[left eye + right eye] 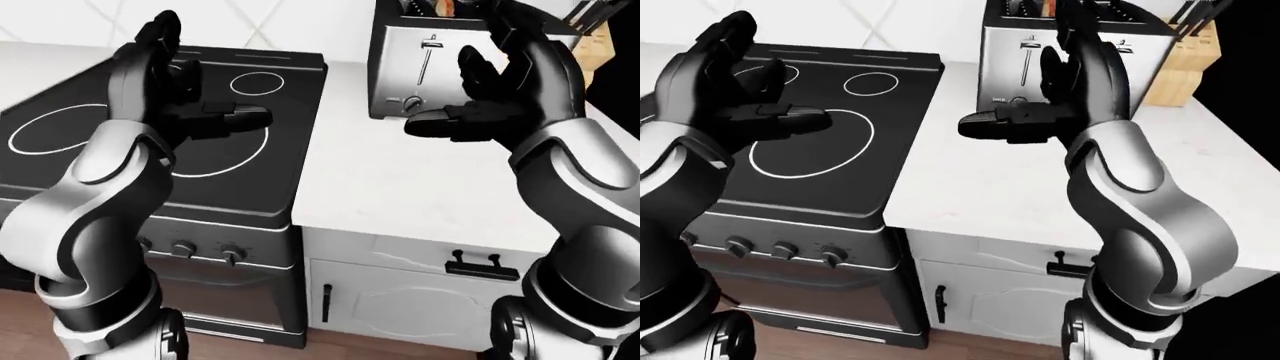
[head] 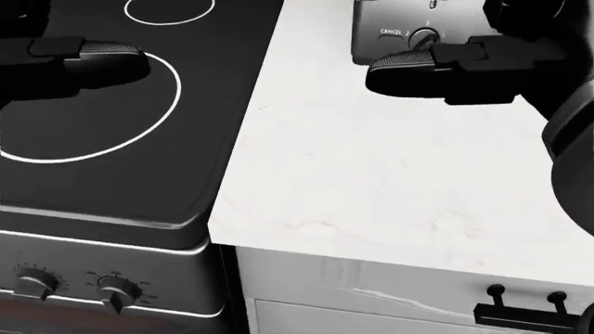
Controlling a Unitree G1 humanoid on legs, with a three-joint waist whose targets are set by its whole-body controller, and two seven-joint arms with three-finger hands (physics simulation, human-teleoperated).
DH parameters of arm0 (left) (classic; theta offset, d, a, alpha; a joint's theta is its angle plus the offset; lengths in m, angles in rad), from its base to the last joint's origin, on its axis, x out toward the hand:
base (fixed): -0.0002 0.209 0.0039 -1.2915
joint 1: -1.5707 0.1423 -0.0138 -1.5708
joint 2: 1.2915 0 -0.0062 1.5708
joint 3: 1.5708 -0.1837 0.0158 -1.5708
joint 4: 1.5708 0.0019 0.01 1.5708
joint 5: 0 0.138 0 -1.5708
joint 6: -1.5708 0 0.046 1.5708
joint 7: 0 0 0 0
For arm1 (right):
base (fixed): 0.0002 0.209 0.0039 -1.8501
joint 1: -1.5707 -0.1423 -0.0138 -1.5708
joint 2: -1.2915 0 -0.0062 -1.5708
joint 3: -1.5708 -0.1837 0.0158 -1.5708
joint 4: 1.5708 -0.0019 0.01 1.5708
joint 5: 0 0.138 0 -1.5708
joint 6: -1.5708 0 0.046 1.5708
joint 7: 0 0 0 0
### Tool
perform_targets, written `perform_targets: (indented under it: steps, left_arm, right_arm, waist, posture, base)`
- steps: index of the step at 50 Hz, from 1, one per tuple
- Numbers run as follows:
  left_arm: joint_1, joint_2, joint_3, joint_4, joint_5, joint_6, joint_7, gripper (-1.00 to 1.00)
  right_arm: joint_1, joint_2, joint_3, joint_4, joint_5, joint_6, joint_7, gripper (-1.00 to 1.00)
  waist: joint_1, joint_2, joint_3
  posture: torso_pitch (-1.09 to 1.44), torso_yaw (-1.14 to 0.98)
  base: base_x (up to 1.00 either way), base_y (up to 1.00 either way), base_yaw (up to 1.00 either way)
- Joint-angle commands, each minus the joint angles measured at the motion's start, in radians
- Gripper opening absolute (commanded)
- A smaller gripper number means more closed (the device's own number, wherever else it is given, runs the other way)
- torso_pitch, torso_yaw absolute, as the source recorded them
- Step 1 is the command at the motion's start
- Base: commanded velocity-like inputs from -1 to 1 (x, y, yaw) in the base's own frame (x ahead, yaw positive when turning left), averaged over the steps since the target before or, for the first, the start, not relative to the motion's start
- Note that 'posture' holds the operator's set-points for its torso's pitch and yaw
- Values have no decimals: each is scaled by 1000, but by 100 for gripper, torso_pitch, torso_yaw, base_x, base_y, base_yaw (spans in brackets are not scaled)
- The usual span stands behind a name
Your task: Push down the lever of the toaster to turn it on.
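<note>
A silver toaster (image 1: 400, 67) stands at the top of the white counter, with something in its slots. Its lever (image 1: 431, 43) sits high in the slot on the side facing me, with a small knob (image 2: 425, 36) below it. My right hand (image 1: 455, 86) is open and empty, raised just right of the lever and a little toward me, its thumb (image 1: 430, 122) pointing left below the knob. It touches nothing. My left hand (image 1: 200, 75) is open and empty, held up over the black stove at the left.
A black cooktop (image 1: 250, 172) with white burner rings fills the left, with knobs (image 1: 183, 247) on its lower face. The white counter (image 1: 420, 187) spreads below the toaster. A wooden knife block (image 1: 590, 45) stands right of the toaster. A cabinet drawer handle (image 1: 480, 266) shows below.
</note>
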Motion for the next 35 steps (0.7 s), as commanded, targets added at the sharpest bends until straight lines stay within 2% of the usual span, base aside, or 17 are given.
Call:
perform_targets:
  steps: [1,2,5,6,8,11,14,15,16,17,19,23,24,26,27,29,35]
  left_arm:
    - [-23,7,10,-20,2,-26,-1,100]
    - [-24,7,10,-21,1,-24,0,100]
    - [-25,7,12,-22,1,-22,0,100]
    - [-24,7,11,-20,2,-25,-1,100]
    - [-22,7,10,-20,3,-27,-3,100]
    - [-24,6,11,-21,2,-23,-1,100]
    - [-22,5,10,-20,3,-27,-2,100]
    - [-21,5,10,-19,4,-28,-3,100]
    - [-22,5,9,-19,4,-28,-2,100]
    - [-23,5,10,-19,3,-26,-2,100]
    - [-23,6,10,-18,4,-28,-3,100]
    - [-23,6,10,-17,5,-29,-5,100]
    - [-24,6,11,-17,5,-28,-4,100]
    - [-24,6,11,-16,5,-29,-4,100]
    - [-24,6,11,-17,5,-28,-4,100]
    - [-24,6,11,-20,4,-25,-2,100]
    - [-23,3,14,-21,-1,-26,-3,100]
  right_arm:
    - [-17,-8,-6,-10,-4,-25,2,100]
    - [-20,-9,-9,-12,-3,-20,0,100]
    - [-23,-9,-13,-15,3,-18,-4,100]
    - [-23,-9,-13,-17,4,-17,-5,100]
    - [-21,-9,-11,-15,5,-20,-5,100]
    - [-21,-10,-10,-13,7,-21,-5,100]
    - [-16,-12,-7,-9,4,-29,-2,100]
    - [-16,-12,-8,-9,4,-30,0,100]
    - [-16,-13,-8,-8,4,-31,0,100]
    - [-20,-12,-9,-9,6,-26,-2,100]
    - [-21,-10,-9,-13,8,-23,-5,100]
    - [-25,-10,-10,-13,11,-23,-10,100]
    - [-26,-10,-10,-13,12,-25,-10,100]
    - [-25,-10,-9,-9,12,-31,-9,100]
    - [-26,-10,-9,-10,12,-31,-10,100]
    - [-23,-11,-10,-12,14,-32,-11,100]
    - [-30,-10,-10,-18,23,-22,-20,100]
  waist:
    - [7,-2,-23]
    - [1,24,-19]
    - [-3,35,-35]
    - [-6,38,-58]
    - [-11,52,-43]
    - [-16,70,-39]
    - [-22,114,-35]
    - [-17,85,-40]
    - [-23,103,-38]
    - [-22,106,-40]
    - [-20,98,-49]
    - [-14,70,-31]
    - [-10,54,-28]
    - [-5,0,-34]
    - [-3,42,-25]
    - [-9,37,-41]
    - [-12,49,-36]
  posture:
    - [0,0]
    - [0,0]
    - [0,0]
    - [0,0]
    - [0,0]
    - [0,0]
    - [0,0]
    - [0,0]
    - [0,0]
    - [0,0]
    - [0,0]
    - [0,0]
    - [0,0]
    - [0,0]
    - [0,0]
    - [0,0]
    - [0,0]
  base:
    - [0,0,0]
    - [0,0,0]
    - [2,0,0]
    - [9,0,0]
    - [16,0,0]
    - [20,0,0]
    - [20,0,0]
    - [20,0,0]
    - [20,0,0]
    - [20,0,0]
    - [21,0,0]
    - [6,0,0]
    - [0,0,0]
    - [0,0,0]
    - [0,0,0]
    - [0,0,0]
    - [0,0,0]
